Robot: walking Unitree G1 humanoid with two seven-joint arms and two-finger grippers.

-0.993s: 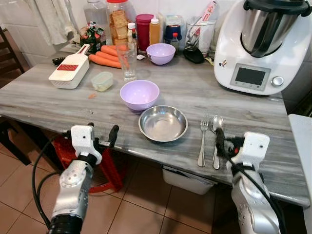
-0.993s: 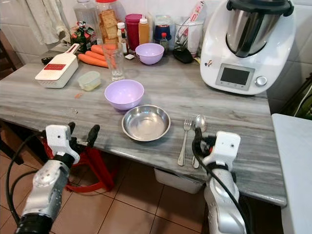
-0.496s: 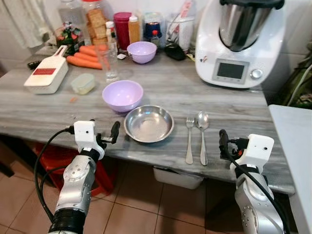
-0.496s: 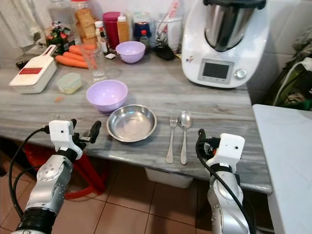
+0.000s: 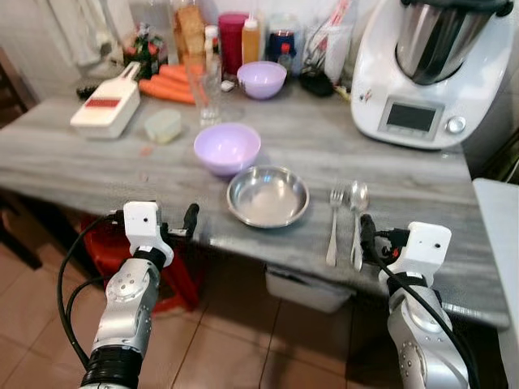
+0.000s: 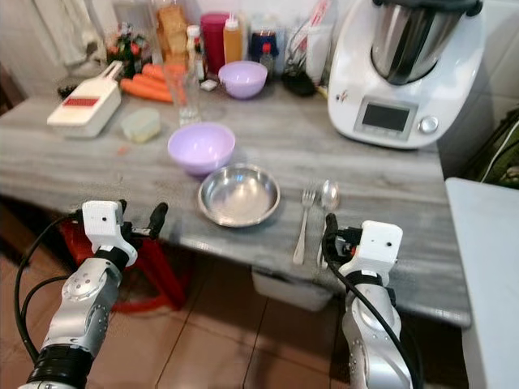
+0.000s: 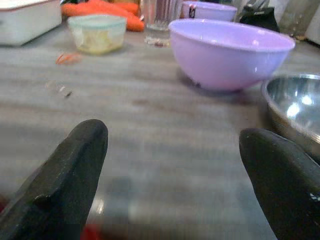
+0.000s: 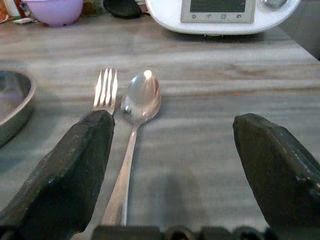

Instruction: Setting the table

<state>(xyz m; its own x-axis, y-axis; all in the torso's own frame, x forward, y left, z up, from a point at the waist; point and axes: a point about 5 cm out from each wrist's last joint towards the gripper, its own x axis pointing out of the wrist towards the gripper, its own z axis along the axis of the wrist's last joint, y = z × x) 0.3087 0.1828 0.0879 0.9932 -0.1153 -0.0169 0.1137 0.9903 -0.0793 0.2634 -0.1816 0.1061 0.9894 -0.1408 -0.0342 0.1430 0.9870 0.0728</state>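
While both arms are raised at the near edge of the grey marble-patterned table [image 5: 73, 154], the right gripper [image 8: 172, 165] hovers just off that edge with its two black fingers spread wide and nothing between them. It faces the spoon [image 5: 356, 220] and the fork [image 5: 334, 225], which lie side by side just right of the steel bowl [image 5: 268, 196], handles toward the robot. The left gripper [image 7: 175, 175] is held at the same edge to the left of the steel bowl, fingers likewise apart and empty. Just behind and left of the steel bowl sits a lilac bowl [image 5: 227, 148], nearly touching it. Further back from it stand a drinking glass [image 5: 206, 93], a small lidded tub [image 5: 162, 126], a white grater [image 5: 106, 102], some carrots [image 5: 166, 85] and a second, smaller lilac bowl [image 5: 265, 79]. Well to the right of the steel bowl, at the back, is a white kitchen machine [image 5: 422, 73].
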